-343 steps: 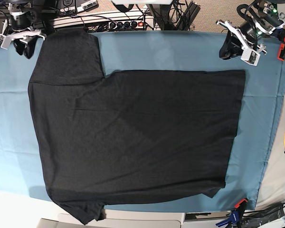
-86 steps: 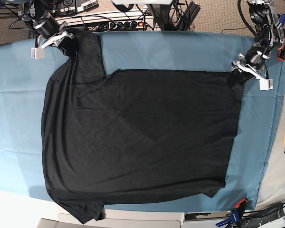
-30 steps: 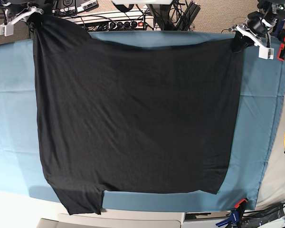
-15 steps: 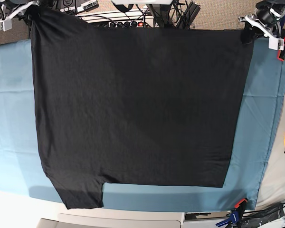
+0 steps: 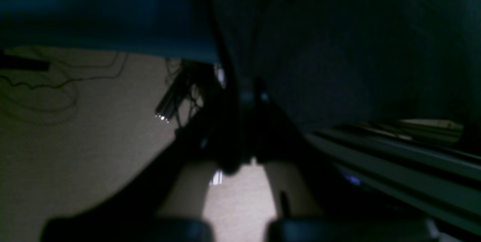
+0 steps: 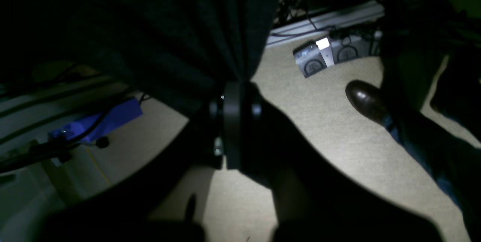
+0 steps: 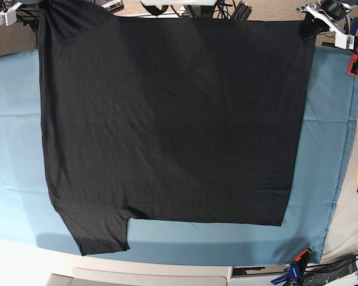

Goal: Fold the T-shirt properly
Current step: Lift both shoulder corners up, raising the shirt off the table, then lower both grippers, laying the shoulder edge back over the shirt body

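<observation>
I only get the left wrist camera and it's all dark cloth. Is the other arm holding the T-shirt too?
Observer: Yes. The right gripper is shut on one top corner of the T-shirt, and the left gripper is shut on the other.
Operator: Is the whole shirt up in the air?
Observer: I can't tell for sure. In the base view it's spread wide over the blue cloth, with one sleeve near the front edge.
Operator: Any pictures on it?
Observer: None show. The side facing up is plain black.
</observation>
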### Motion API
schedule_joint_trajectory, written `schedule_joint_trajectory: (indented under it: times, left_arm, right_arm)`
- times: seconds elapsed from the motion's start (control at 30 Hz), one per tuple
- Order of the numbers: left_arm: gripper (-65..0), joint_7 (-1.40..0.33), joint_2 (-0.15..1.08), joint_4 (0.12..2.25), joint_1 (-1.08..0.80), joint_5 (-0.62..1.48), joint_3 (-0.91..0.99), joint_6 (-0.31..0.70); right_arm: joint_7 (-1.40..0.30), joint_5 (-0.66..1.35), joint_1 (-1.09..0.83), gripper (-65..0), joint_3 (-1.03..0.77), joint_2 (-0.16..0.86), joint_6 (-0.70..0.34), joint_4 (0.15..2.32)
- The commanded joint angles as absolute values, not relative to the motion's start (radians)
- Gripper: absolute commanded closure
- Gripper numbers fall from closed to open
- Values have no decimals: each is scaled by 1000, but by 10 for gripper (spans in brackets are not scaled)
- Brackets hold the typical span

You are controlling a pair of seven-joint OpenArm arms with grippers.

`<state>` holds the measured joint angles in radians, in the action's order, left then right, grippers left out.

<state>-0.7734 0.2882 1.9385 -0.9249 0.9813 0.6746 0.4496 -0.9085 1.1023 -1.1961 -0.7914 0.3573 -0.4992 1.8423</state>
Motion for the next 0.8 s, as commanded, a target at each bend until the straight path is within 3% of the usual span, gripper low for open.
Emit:
schedule_joint_trajectory:
  times: [0.0,0.57,0.77]
  left_arm:
    - [0,-762,296,1954,-939,1003,683,455]
    - [0,-739,297,2012,-914,1003,683,455]
    - [0,-723,303,2025,-897,986,684,454]
  right_arm:
    - [-905,1110,-1216,0,-807,368,-504,1853]
    - [-890,1185,-1044,0,-807,360,-505,1954]
    - [-843,1053,-930,0,-807,360,-500,2065]
